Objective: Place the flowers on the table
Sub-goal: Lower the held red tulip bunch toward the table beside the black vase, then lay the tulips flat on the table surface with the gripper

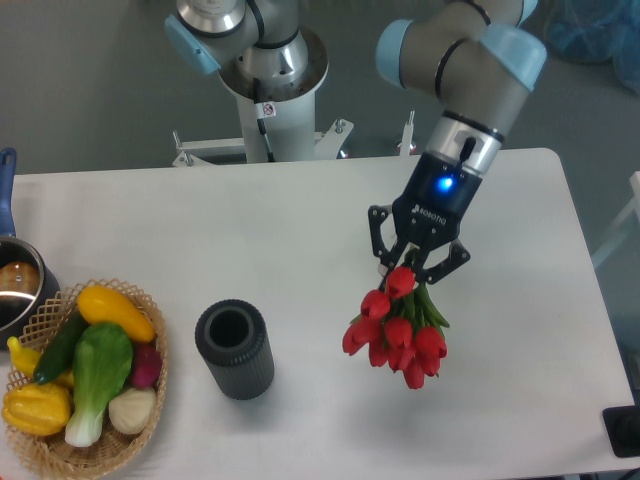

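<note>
The flowers (398,335), a bunch of red tulips with green leaves, hang blossoms-down over the right half of the white table (250,230). My gripper (416,270) is shut on their stems just above the blossoms, pointing down at the tabletop. The stem ends are hidden behind the gripper. The lowest blossoms do not touch the surface.
A dark ribbed cylinder vase (235,349) stands upright left of the flowers. A wicker basket (70,455) of vegetables sits at the front left corner. A pot (15,285) lies at the left edge. The robot's base (265,80) rises behind the table.
</note>
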{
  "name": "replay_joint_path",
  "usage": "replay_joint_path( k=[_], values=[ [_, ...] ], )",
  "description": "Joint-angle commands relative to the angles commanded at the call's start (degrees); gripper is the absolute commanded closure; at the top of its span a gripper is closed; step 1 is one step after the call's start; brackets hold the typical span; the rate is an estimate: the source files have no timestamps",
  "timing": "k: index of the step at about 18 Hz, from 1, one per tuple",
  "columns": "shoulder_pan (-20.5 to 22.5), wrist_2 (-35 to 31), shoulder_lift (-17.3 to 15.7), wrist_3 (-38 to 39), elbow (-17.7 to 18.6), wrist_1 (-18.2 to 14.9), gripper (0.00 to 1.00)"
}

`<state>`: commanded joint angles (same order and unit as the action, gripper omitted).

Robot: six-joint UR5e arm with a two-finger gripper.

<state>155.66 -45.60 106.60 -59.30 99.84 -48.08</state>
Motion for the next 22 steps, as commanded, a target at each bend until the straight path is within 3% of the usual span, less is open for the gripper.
replay_joint_path(
  k=[7, 22],
  values=[
    [-4.05, -6.25, 4.66, -4.15, -0.87, 0.09, 0.72],
    [-4.23, -6.52, 8.09, -10.04, -0.61, 0.09, 0.65]
  ],
)
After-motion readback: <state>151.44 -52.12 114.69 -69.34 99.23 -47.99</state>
